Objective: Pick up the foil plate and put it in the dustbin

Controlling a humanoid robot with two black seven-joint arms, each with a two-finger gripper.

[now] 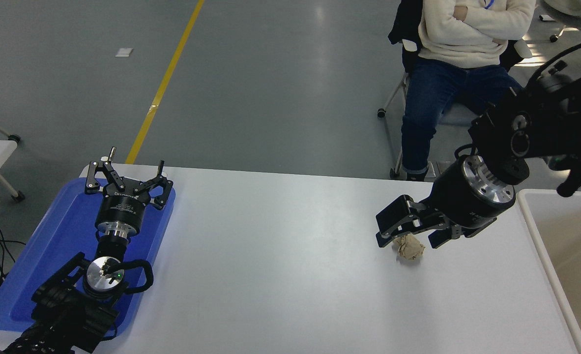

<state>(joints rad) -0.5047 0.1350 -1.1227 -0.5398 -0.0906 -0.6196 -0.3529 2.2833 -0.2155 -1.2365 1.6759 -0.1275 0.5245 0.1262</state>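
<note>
Over the tabletop (290,275) we see the right end effector (407,235) spread wide, straddling a paper ball (409,247). It grips nothing. We see the left end effector (126,178) parked, spread.

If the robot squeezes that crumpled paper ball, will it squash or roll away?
The tan paper ball looks loosely crumpled with deep creases, so it would probably squash a bit and feel very light. Its lumpy shape suggests it would wobble rather than roll far on the white table. The right gripper, open around it, could likely nudge it easily.
</note>
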